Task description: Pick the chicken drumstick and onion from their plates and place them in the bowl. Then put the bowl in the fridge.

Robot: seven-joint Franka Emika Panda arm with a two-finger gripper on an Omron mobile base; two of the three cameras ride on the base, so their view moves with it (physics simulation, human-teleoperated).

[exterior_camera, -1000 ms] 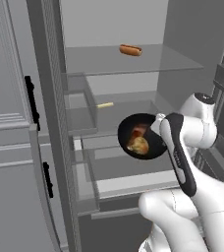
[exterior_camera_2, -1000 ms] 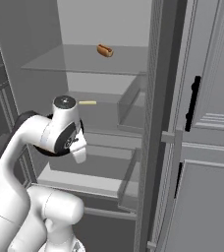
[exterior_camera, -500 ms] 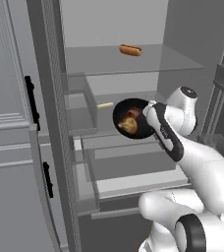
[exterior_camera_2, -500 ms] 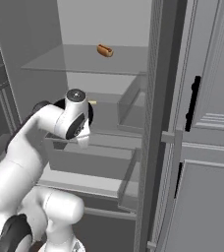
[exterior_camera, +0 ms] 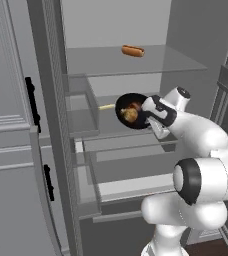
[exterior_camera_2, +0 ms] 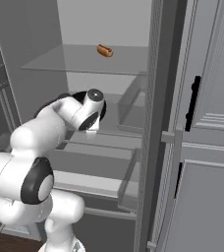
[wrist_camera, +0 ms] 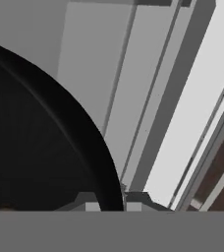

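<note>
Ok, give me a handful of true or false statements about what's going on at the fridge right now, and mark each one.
1. The gripper is shut on the rim of the bowl. True.
2. The bowl is empty. False: the onion and the chicken drumstick lie in it.
3. A hot dog lies on the top glass shelf of the fridge. True.
4. The fridge door is closed. False: the fridge stands open, with shelves and drawers showing.
5. The bowl rests on the top shelf beside the hot dog. False: it is held lower, below that shelf.
</note>
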